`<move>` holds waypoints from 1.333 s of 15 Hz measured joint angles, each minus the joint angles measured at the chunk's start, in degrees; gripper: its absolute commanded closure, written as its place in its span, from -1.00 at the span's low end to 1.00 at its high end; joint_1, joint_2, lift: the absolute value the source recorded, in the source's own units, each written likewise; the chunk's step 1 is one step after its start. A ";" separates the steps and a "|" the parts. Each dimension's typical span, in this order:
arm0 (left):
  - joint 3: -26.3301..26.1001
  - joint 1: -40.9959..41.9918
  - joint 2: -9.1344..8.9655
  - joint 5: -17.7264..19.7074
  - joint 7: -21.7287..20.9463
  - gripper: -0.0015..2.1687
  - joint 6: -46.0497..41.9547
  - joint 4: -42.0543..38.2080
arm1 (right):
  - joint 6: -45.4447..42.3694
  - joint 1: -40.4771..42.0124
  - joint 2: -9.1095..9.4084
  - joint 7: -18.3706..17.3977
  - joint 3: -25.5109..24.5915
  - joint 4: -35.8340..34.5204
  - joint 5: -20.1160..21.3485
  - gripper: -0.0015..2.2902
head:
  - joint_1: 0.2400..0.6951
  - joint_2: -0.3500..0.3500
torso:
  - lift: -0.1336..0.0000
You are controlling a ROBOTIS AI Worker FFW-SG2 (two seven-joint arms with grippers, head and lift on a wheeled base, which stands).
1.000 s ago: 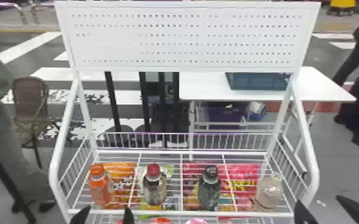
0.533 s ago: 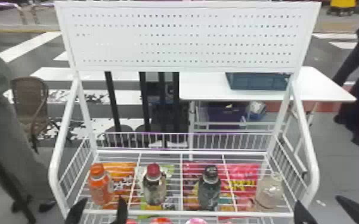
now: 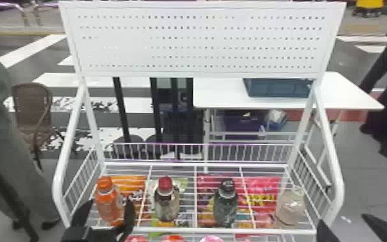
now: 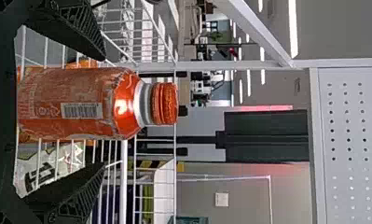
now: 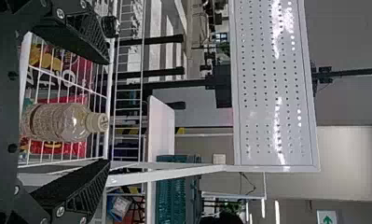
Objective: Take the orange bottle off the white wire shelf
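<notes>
Has left gripper (image 3: 109, 201) farther over the white wire shelf (image 3: 228, 230) than a second ago, fingers apart on either side of the orange bottle (image 4: 81, 105). Leaves it upright on the wires, unclamped; likely calls for closing, then lifting.

Four bottles (image 3: 108, 207), one of them orange, on one shelf (image 3: 183, 229); one perforated panel (image 3: 202, 41) above its far side; one chair (image 3: 32, 103) far left, one table (image 3: 221, 98) far right, one crate (image 3: 278, 89) on it
</notes>
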 measured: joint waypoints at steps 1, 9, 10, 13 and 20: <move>-0.19 -0.83 0.02 0.10 -0.10 -0.92 0.04 0.80 | 0.00 0.21 0.00 0.00 -0.04 -0.13 0.10 -0.87 | 0.14 0.00 | 1.00; -1.17 -5.95 0.19 0.99 -0.94 -0.80 0.03 7.73 | 0.00 0.97 -0.07 0.00 -0.04 -0.57 0.60 -0.87 | 0.14 0.00 | 1.00; -1.17 -6.09 0.19 1.13 -0.93 -0.76 0.03 7.86 | 0.00 1.00 -0.08 0.00 -0.05 -0.57 0.61 -0.87 | 0.14 0.00 | 1.00; -1.17 -6.20 0.24 1.25 -0.92 -0.58 -0.09 7.81 | 0.00 0.94 -0.09 0.00 -0.07 -0.51 0.61 -0.87 | 0.14 0.00 | 1.00; -1.17 -5.63 0.56 1.42 -0.67 -0.38 -0.14 6.62 | 0.00 0.26 -0.18 -0.01 -0.04 0.18 0.61 -0.87 | 0.14 0.00 | 1.00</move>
